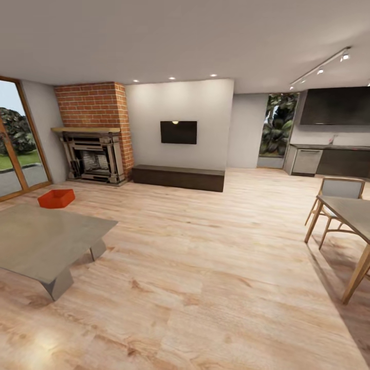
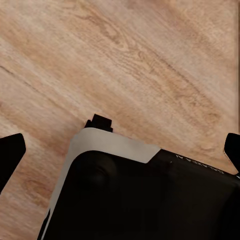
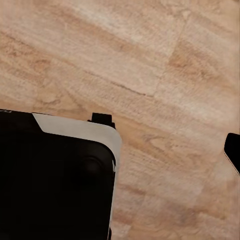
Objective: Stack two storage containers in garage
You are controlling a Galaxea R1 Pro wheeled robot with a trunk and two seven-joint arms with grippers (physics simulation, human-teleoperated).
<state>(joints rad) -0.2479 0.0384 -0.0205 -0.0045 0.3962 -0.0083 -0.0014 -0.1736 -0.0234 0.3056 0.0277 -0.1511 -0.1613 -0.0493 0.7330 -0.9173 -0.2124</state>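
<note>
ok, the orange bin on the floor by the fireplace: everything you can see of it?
The storage container is a low orange-red rectangular bin, open-topped with no lid, with plain smooth walls that look like plastic. Nothing can be seen inside. It sits upright and flat on the light wood-plank floor, in front of the brick fireplace, near the glass door, beyond the grey low table. Only the floor touches it.

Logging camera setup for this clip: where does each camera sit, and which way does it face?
Head view: on the robot's head, facing forward across the living room: orange-red rectangular bin on the light wood-plank floor, black wall TV, long dark low bench.
Left wrist view: near the left gripper, facing down at plank floor; black-and-white robot body and dark fingertips show.
Right wrist view: same downward look; robot body, one fingertip.
All views share the plank floor.
</note>
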